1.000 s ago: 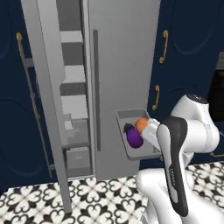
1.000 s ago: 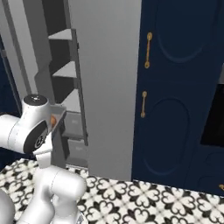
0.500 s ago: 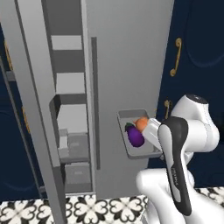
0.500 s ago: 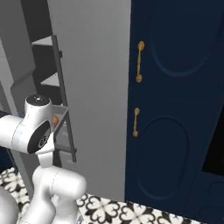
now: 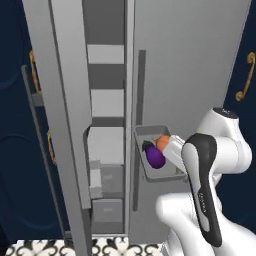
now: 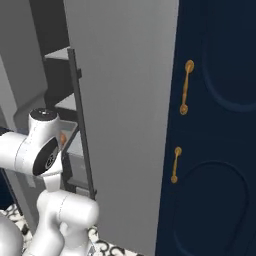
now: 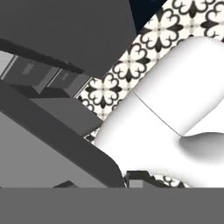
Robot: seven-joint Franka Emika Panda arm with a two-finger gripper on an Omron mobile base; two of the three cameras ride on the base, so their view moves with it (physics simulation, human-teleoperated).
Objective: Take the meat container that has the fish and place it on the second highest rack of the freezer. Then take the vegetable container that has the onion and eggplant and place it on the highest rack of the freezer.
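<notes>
Currently: vegetable tray point(image 5: 159, 170), held up off any surface at the end of the white arm, just in front of the freezer point(image 5: 190, 75) door beside the open compartment. Onion point(image 5: 163, 142) and eggplant point(image 5: 155, 156) lie inside, touching. Pincer at the tray's rim; it pinches the tray

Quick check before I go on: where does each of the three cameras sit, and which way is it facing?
Left base view: behind the arm's left, facing the open freezer; arm at lower right carrying the vegetable container.
Right base view: behind the arm's right, facing the freezer door and navy cabinets; arm at lower left.
Hand view: on the hand, looking down past the container's rim at patterned floor.
Both base views share freezer and arm.
</notes>
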